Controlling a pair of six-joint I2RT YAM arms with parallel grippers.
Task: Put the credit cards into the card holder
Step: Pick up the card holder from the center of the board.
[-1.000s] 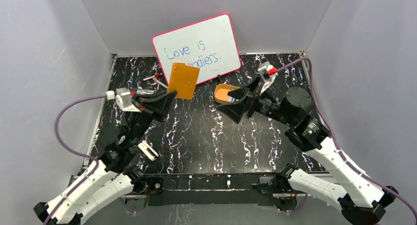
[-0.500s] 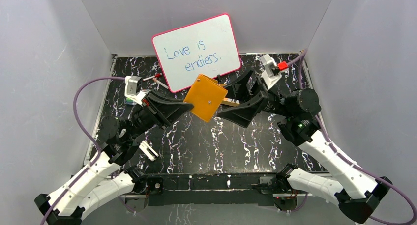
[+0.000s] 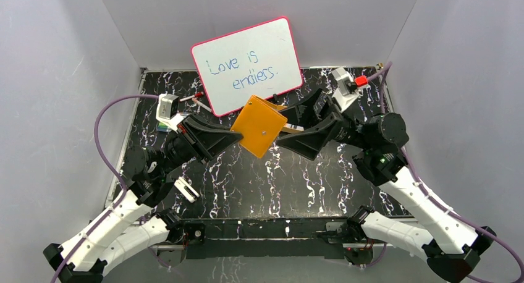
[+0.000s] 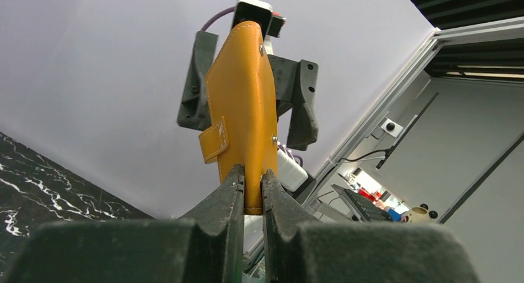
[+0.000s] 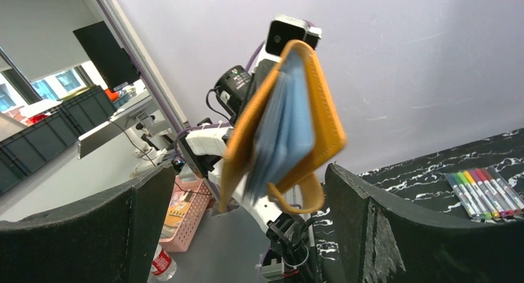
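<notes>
Plain pale grey walls (image 3: pixel 74 60) close in the table (image 3: pixel 266 184) on three sides; its top is black with white veins. Above the left gripper (image 4: pixel 252 178) and to its right, a metal post (image 4: pixel 395 91) ends the wall under a dark slatted ceiling (image 4: pixel 469 5). To the left of the right gripper (image 5: pixel 247 178) stand black crates (image 5: pixel 43 147) below a bright window (image 5: pixel 59 85), and lower, a pink basket (image 5: pixel 185 215).

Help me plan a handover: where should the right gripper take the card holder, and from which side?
Probably the free edge facing the right gripper, approached straight from the right. The left gripper pinches the opposite edge of the card holder in the air, and its thin edge lines up between the open right fingers.
</notes>
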